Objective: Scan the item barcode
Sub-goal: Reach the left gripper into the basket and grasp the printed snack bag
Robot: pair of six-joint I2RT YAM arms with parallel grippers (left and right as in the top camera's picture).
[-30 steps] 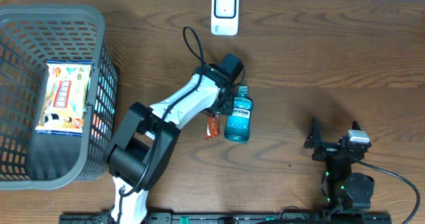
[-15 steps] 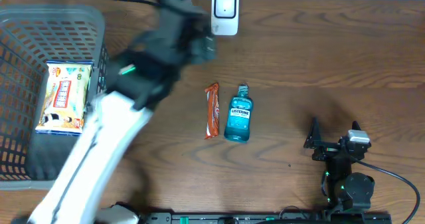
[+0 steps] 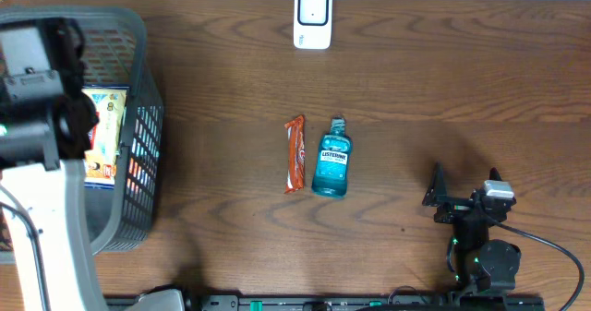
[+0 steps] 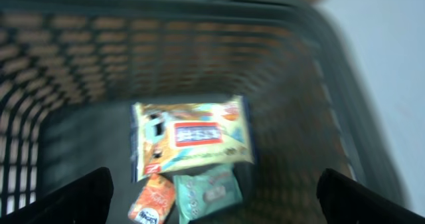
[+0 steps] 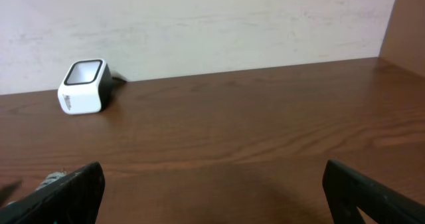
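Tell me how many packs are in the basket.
3. A large pack lies flat in the middle of the basket; an orange pack and a teal pack sit side by side at its lower edge. More may be hidden beneath.

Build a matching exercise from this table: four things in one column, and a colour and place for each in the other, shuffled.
Things:
1. barcode scanner
2. mouthwash bottle
3. snack bar
4. basket

Colour and place:
A. grey, at the table's left end
B. orange-red, lying mid-table
C. white, at the table's far edge
D. blue-green, lying mid-table

Pairs: 1-C, 2-D, 3-B, 4-A
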